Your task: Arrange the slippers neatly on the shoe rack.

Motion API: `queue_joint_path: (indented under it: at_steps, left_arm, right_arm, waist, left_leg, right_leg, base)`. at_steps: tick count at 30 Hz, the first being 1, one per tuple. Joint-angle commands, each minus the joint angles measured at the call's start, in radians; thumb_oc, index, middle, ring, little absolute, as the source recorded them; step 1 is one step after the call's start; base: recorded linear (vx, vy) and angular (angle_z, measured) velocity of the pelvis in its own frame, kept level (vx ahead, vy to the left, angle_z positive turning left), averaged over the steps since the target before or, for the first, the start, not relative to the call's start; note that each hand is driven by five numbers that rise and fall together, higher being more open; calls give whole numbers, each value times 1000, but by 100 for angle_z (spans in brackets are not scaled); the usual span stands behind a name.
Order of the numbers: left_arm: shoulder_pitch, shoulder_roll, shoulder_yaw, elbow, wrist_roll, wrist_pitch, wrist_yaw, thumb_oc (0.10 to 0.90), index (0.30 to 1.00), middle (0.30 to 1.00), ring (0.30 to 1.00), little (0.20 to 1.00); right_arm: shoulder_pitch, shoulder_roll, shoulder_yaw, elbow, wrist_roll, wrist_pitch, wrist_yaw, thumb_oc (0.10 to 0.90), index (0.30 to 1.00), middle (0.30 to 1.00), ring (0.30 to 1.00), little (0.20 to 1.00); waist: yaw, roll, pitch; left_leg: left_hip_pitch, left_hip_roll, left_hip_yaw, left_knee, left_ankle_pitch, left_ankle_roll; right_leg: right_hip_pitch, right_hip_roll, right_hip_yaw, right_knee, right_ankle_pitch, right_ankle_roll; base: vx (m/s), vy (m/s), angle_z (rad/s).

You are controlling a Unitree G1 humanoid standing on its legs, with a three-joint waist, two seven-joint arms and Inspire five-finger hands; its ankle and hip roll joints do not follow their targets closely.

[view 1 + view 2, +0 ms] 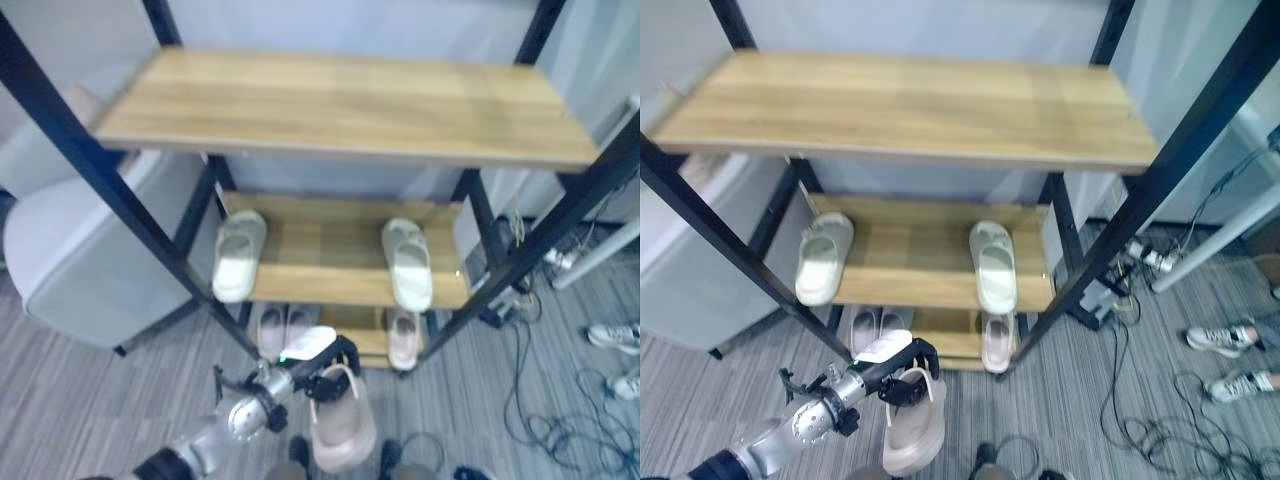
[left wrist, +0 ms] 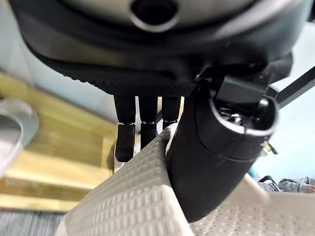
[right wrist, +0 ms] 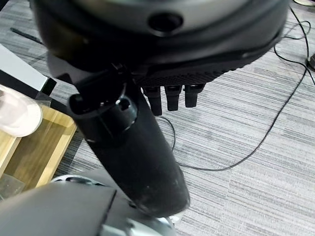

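Nearest to the camera is the beige slipper [image 1: 342,432], held off the floor in front of the shoe rack [image 1: 345,100] by the left hand [image 1: 322,372]. Going by the left wrist view, the thumb [image 2: 216,147] and fingers [image 2: 140,130] are curled round the strap, so it's a pinch on the upper band, not a grip on the sole.

That's where I'd worry. The slipper hangs from its strap, so it could swing or twist when the arm moves toward a shelf. If the far end catches the edge of the bottom shelf [image 1: 355,338] or the black leg of the rack, it'll probably get knocked crooked or pulled out of the pinch. The bottom shelf is also kinda busy: a pair of slippers [image 1: 283,328] on the left and a single pinkish one [image 1: 404,338] on the right, so a sloppy entry could shove those around.

Its long axis runs roughly near-to-far, pretty much square to the shelves. I can't tell which end is the toe. Two white slippers [image 1: 240,254] sit well apart on the middle shelf, lined up the same near-to-far way.

Over in the right wrist view, the right hand [image 3: 147,118] hangs above the grey floor, fingers relaxed, holding nothing.
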Motion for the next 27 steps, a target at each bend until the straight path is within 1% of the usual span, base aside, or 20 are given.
queue_joint_path:
  at_steps: [1, 2, 3, 4, 5, 6, 7, 8, 9, 11, 12, 13, 14, 15, 16, 18, 20, 22, 23, 27]
  left_arm:
    - [-91, -46, 33, -92, 21, -69, 100, 400, 300, 300, 300, 300]
    - [-101, -49, 29, -82, 26, -69, 109, 400, 300, 300, 300, 300]
    - [-121, -53, 24, -77, 37, -67, 137, 400, 300, 300, 300, 300]
    - [-132, -56, 20, -80, 39, -65, 153, 400, 300, 300, 300, 300]
    - [-134, -57, 20, -78, 39, -65, 155, 400, 300, 300, 300, 300]
    - [-153, -62, 14, -76, 44, -63, 185, 400, 300, 300, 300, 300]
    - [-156, -63, 14, -75, 45, -64, 186, 400, 300, 300, 300, 300]
    - [-167, -62, 12, -80, 54, -62, 205, 400, 300, 300, 300, 300]
    - [-185, -64, 4, -84, 61, -66, 223, 400, 300, 300, 300, 300]
    - [-197, -60, 8, -96, 71, -64, 246, 400, 300, 300, 300, 300]
    - [-208, -63, 7, -97, 81, -62, 265, 400, 300, 300, 300, 300]
    - [-234, -66, 10, -107, 102, -52, 315, 400, 300, 300, 300, 300]
    - [-254, -64, 11, -110, 130, -44, 347, 400, 300, 300, 300, 300]
    - [-298, -60, 6, -102, 191, -17, 403, 400, 300, 300, 300, 300]
    - [-317, -61, 5, -99, 210, -6, 427, 400, 300, 300, 300, 300]
    - [-321, -64, 3, -95, 213, -6, 432, 400, 300, 300, 300, 300]
    - [-377, -82, 14, -97, 251, 24, 503, 400, 300, 300, 300, 300]
    - [-398, -86, 29, -103, 255, 39, 529, 400, 300, 300, 300, 300]
    - [-430, -89, 38, -105, 265, 51, 560, 400, 300, 300, 300, 300]
    - [-484, -83, 46, -108, 281, 77, 591, 400, 300, 300, 300, 300]
  right_arm:
    - [-18, -49, 20, -95, 24, -43, -35, 800, 900, 900, 900, 900]
    - [-25, -52, 25, -111, 28, -50, -38, 800, 900, 900, 900, 900]
    - [-45, -66, 37, -164, 44, -73, -50, 800, 900, 900, 900, 900]
    - [-59, -72, 44, -189, 49, -82, -60, 800, 900, 900, 900, 900]
    - [-60, -72, 44, -190, 49, -81, -60, 800, 900, 900, 900, 900]
    - [-86, -81, 63, -223, 56, -94, -73, 800, 900, 900, 900, 900]
    - [-88, -81, 62, -223, 56, -94, -73, 800, 900, 900, 900, 900]
    - [-101, -87, 70, -245, 61, -106, -80, 800, 900, 900, 900, 900]
    - [-117, -86, 77, -248, 63, -108, -89, 800, 900, 900, 900, 900]
    - [-133, -88, 89, -261, 57, -110, -101, 800, 900, 900, 900, 900]
    - [-147, -91, 98, -274, 46, -116, -110, 800, 900, 900, 900, 900]
    - [-172, -93, 110, -297, 45, -126, -131, 800, 900, 900, 900, 900]
    - [-185, -96, 114, -307, 46, -132, -140, 800, 900, 900, 900, 900]
    - [-216, -113, 129, -352, 17, -139, -165, 800, 900, 900, 900, 900]
    - [-224, -120, 132, -364, 4, -145, -183, 800, 900, 900, 900, 900]
    - [-226, -120, 131, -364, 3, -145, -185, 800, 900, 900, 900, 900]
    - [-254, -118, 118, -367, 27, -154, -213, 800, 900, 900, 900, 900]
    - [-259, -125, 122, -373, 14, -151, -219, 800, 900, 900, 900, 900]
    - [-268, -127, 131, -360, 5, -152, -228, 800, 900, 900, 900, 900]
    - [-287, -137, 130, -359, 1, -152, -234, 800, 900, 900, 900, 900]
  waist:
    - [-9, 18, 54]
    - [-9, 17, 59]
    - [-6, 15, 77]
    - [-7, 15, 85]
    - [-7, 16, 82]
    - [-2, 19, 101]
    - [-2, 20, 98]
    - [-1, 22, 105]
    - [2, 24, 112]
    - [4, 30, 110]
    - [6, 33, 113]
    - [8, 41, 118]
    - [11, 45, 116]
    - [10, 54, 115]
    - [9, 58, 119]
    - [10, 60, 114]
    - [10, 73, 109]
    - [9, 78, 108]
    - [6, 84, 112]
    - [0, 90, 118]
  left_leg:
    - [-45, -33, -35, 125, -145, 48]
    - [-80, -29, -40, 155, -150, 47]
    - [-146, -28, -52, 213, -163, 50]
    - [-183, -27, -56, 249, -174, 52]
    - [-195, -26, -57, 260, -178, 52]
    - [-266, -25, -64, 345, -205, 58]
    - [-278, -24, -65, 348, -201, 58]
    - [-307, -20, -64, 386, -220, 60]
    - [-360, -18, -68, 442, -231, 63]
    - [-402, -16, -73, 478, -242, 68]
    - [-441, -15, -76, 510, -251, 71]
    - [-511, -14, -80, 577, -267, 81]
    - [-553, -13, -84, 616, -281, 86]
    - [-613, -17, -92, 687, -330, 93]
    - [-639, -17, -92, 715, -335, 97]
    - [-653, -17, -93, 726, -340, 97]
    - [-744, -18, -92, 803, -366, 106]
    - [-785, -17, -90, 835, -376, 109]
    - [-823, -14, -92, 860, -381, 112]
    - [-885, -11, -94, 908, -391, 115]
  right_leg:
    - [-80, 17, 28, 198, -127, 42]
    - [-107, 14, 31, 218, -132, 40]
    - [-161, 9, 33, 260, -147, 34]
    - [-194, 7, 36, 290, -156, 29]
    - [-205, 7, 37, 299, -159, 29]
    - [-270, 10, 37, 366, -187, 19]
    - [-280, 10, 36, 369, -184, 18]
    - [-311, 11, 39, 404, -206, 13]
    - [-356, 10, 37, 451, -222, 7]
    - [-401, 11, 41, 484, -234, 4]
    - [-444, 11, 43, 518, -245, -1]
    - [-515, 12, 51, 575, -258, -10]
    - [-561, 12, 58, 616, -274, -15]
    - [-625, 22, 78, 681, -318, -14]
    - [-652, 22, 83, 703, -324, -19]
    - [-665, 22, 83, 713, -329, -19]
    - [-764, 22, 99, 788, -355, -33]
    - [-806, 24, 108, 818, -364, -37]
    - [-846, 23, 114, 848, -374, -42]
    - [-912, 24, 127, 908, -384, -47]
  base:
    - [-74, -9, -1]
    - [-140, -29, -4]
    - [-148, -35, -10]
    - [-129, -29, -8]
    - [-117, -35, -3]
    - [-83, -24, 2]
    - [-98, -24, 9]
    - [-79, -17, 10]
    - [-98, -14, 8]
    - [-66, -9, 2]
    - [-87, -16, 5]
    - [-101, -14, 10]
    - [-46, 18, -1]
    - [0, 0, 0]
    - [14, 22, -9]
    - [-19, 2, -15]
    - [-42, 1, -14]
    - [-38, -2, -6]
    - [0, 0, 0]
    - [-24, 7, 0]
